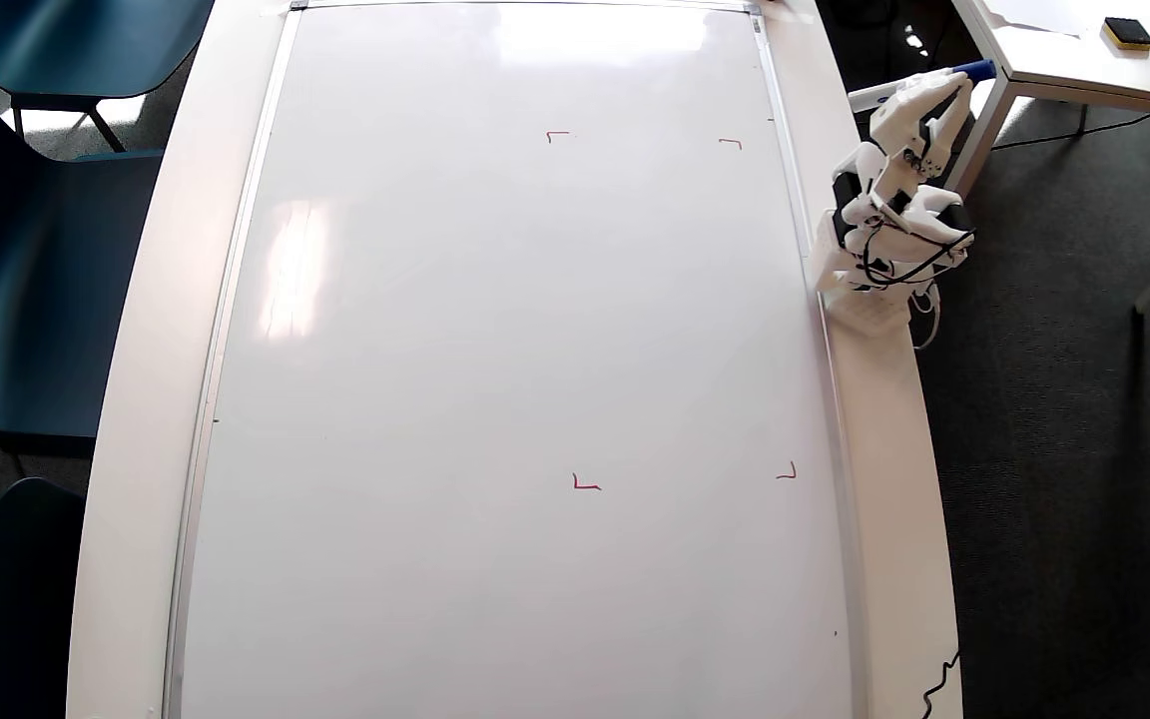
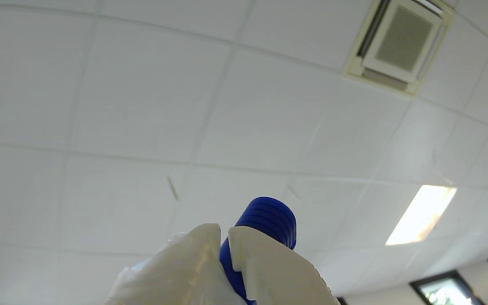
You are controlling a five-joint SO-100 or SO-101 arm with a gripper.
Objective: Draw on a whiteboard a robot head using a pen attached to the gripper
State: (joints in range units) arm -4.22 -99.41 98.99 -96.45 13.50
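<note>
Clearly nothing has been drawn yet: in the overhead view the whiteboard (image 1: 515, 359) fills the middle of the frame on its white counter (image 1: 141, 399), and its glossy face is bare apart from four small red corner marks (image 1: 585, 484) framing an empty patch right of centre. No blue line, no outline of a robot head anywhere — so the whole drawing is left to do, as I judge it.

At the upper right of that frame the arm (image 1: 884, 235) sits folded at the counter's edge, off the board, with the tool (image 1: 949, 90) pointing toward the top right corner and well apart from the marked patch. The pen (image 1: 964, 72) shows there only as a slim white barrel with a blue end.

What the overhead view cannot settle, the wrist view does: at bottom centre the tool (image 2: 224, 237) is clamped tight on the pen's ribbed blue end (image 2: 269, 218), the two white fingers (image 2: 269, 262) nearly meeting around it. That camera looks up at ceiling tiles — no board in sight.
</note>
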